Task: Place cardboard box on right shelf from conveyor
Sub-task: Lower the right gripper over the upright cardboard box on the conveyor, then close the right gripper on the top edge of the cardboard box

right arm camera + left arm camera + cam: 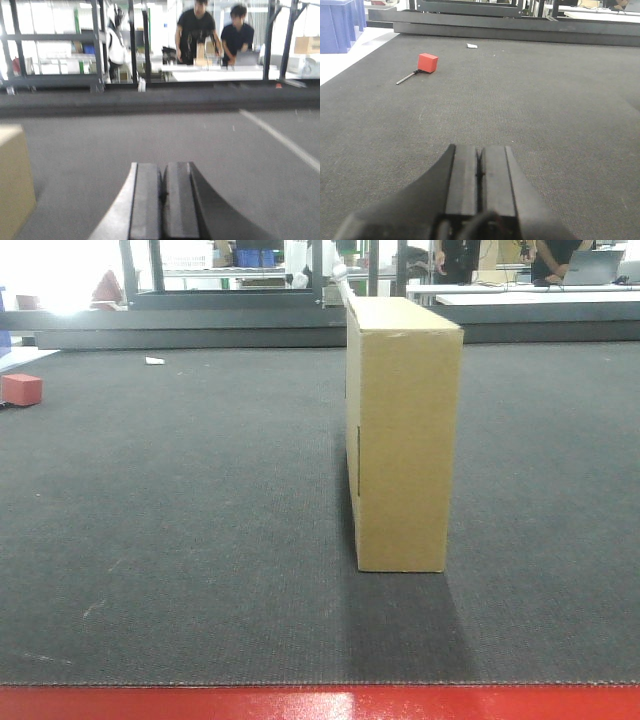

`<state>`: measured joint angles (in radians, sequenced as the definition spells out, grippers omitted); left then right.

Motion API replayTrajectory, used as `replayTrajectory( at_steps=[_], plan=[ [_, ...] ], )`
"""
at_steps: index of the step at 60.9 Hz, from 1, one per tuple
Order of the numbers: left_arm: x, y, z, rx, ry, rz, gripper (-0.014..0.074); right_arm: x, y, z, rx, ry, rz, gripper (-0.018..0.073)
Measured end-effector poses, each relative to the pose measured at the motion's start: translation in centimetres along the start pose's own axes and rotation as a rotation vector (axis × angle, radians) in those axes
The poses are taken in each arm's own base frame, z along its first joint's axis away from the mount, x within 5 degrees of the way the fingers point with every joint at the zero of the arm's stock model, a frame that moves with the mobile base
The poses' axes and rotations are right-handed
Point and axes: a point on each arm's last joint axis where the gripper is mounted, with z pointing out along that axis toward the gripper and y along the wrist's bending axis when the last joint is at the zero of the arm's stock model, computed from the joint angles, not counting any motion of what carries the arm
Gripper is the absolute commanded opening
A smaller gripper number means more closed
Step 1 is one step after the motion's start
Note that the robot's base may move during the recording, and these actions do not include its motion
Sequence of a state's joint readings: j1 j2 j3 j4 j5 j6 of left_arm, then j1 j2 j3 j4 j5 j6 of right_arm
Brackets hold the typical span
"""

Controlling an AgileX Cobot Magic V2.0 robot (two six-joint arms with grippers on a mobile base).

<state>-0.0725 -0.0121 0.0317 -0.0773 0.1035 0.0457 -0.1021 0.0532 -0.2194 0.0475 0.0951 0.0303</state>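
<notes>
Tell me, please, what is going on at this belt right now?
Nothing is being handled yet. The cardboard box stands on its narrow edge on the conveyor, untouched. The left gripper and the right gripper are both shut and empty, low over the belt; the box shows at the left edge of the right wrist view. A small red block lies off to the left.

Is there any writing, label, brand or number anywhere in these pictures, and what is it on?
No text can be read in any view.
cardboard box: plain, no print on the faces shown.
red block: no marking seen.
white scrap on the conveyor: too small to tell.
</notes>
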Motion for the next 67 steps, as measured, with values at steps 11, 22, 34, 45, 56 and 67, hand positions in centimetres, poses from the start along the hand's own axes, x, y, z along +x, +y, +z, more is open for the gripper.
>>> replayTrajectory(
  at_steps=[11, 22, 34, 45, 56, 67],
  plan=[
    [0.0, 0.0, 0.0, 0.0, 0.0, 0.0, -0.0116, -2.7, 0.6, 2.4, -0.059, 0.063, 0.01, 0.0452],
    [0.0, 0.0, 0.0, 0.0, 0.0, 0.0, -0.0116, -3.9, 1.8, 5.7, -0.137, 0.176, 0.017, 0.0587],
    [0.0, 0.0, 0.0, 0.0, 0.0, 0.0, -0.0116, -5.8, 3.8, 10.3, -0.218, 0.355, -0.018, 0.0586],
    [0.0, 0.0, 0.0, 0.0, 0.0, 0.0, -0.0116, -7.9, 7.2, 14.6, -0.329, 0.539, -0.08, 0.0586],
    [0.0, 0.0, 0.0, 0.0, 0.0, 0.0, -0.0116, -9.6, 12.1, 18.3, -0.44, 0.725, -0.106, 0.0586],
    [0.0, 0.0, 0.0, 0.0, 0.0, 0.0, -0.0116, -9.1, 16.7, 21.7, -0.41, 0.965, -0.06, 0.058]
  ],
)
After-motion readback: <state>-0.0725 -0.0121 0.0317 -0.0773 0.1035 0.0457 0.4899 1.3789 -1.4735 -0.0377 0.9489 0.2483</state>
